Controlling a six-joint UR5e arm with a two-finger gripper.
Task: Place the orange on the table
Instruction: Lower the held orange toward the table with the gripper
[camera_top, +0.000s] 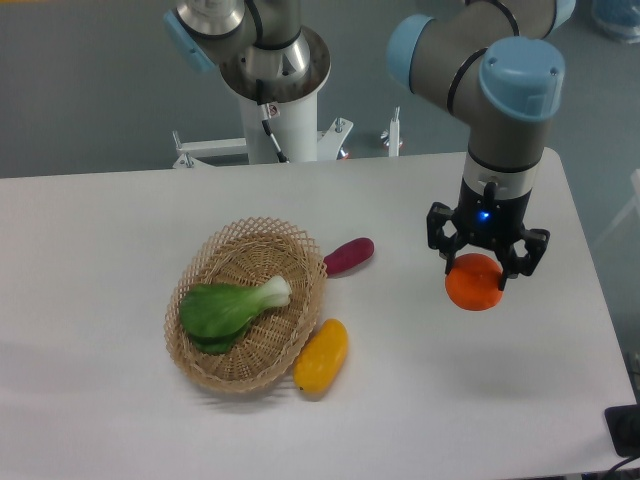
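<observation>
wicker basket (205, 345) held just a leafy green veggie (228, 308), yellow fruit (321, 356) and purple veggie (348, 256) lay outside it on the table (110, 240), gripper (485, 272) pinched the orange (474, 286)

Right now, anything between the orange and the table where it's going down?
Nothing visible. The gripper holds the orange over a bare patch of table; the basket, yellow fruit and purple vegetable lie off to one side.

No readable text, labels, brands or numbers anywhere. Only sign-like mark: a small blue indicator light just above the gripper (486, 268), on its wrist mount.
</observation>
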